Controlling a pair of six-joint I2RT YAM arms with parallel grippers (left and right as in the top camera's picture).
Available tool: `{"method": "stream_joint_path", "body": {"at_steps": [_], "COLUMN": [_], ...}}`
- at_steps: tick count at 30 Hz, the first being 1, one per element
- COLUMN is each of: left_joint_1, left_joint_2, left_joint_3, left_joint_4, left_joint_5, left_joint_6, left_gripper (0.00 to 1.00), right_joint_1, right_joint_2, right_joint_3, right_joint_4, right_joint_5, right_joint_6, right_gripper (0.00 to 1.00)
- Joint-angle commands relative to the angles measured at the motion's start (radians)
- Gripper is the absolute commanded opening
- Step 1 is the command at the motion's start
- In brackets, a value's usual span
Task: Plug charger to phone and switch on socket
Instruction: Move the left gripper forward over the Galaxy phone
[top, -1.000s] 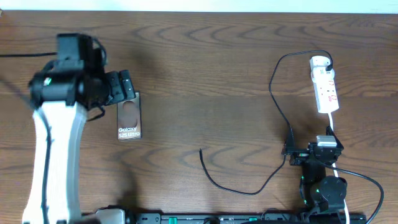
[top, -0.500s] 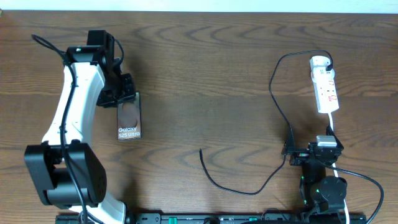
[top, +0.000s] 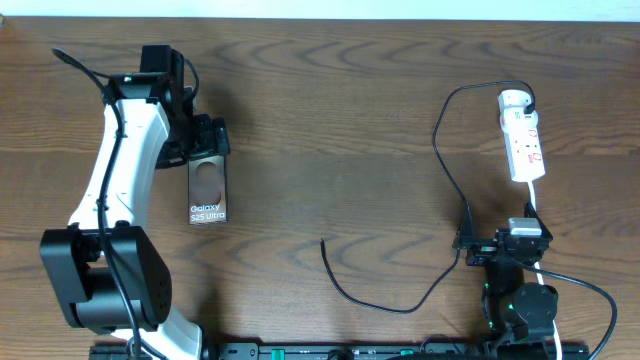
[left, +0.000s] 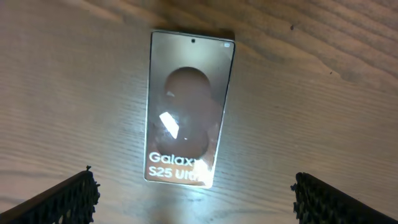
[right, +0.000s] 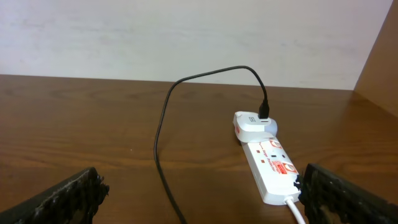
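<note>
Phone is lying under the left end effector, hovering wide; right end effector, wide too, is needing the charger tip next.

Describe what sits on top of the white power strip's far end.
A white adapter sits there, the black charger cable plugged into it. The socket outlet beneath it is covered.

**Left side lying open, right side partly barred**

Bare table is lying on every side of the phone, ahead of the wide-spread fingers of the left gripper. The charger is looping across the wood ahead of the right gripper, just beside the way to the socket.
</note>
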Motion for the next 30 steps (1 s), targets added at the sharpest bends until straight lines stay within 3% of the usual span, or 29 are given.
{"method": "stream_joint_path", "body": {"at_steps": [1,13,30], "left_joint_1": [0.003,0.003,0.003], "left_joint_2": [0.006,0.006,0.006], "left_joint_3": [-0.016,-0.036,-0.189], "left_joint_4": [-0.003,0.013,0.167], "left_joint_5": [-0.035,-0.012,-0.012], "left_joint_6": [0.087,0.074,0.040], "left_gripper": [0.98,0.98,0.98], "right_joint_1": [-0.006,-0.006,-0.006], "right_joint_2": [-0.005,-0.005,-0.005], "right_joint_3": [-0.001,-0.001,-0.001], "right_joint_4": [-0.004,-0.004,-0.004], "right_joint_5": [0.003,0.003,0.003], "right_joint_6": [-0.012,-0.012,-0.012], "right_gripper": [0.99,0.99,0.99]}}
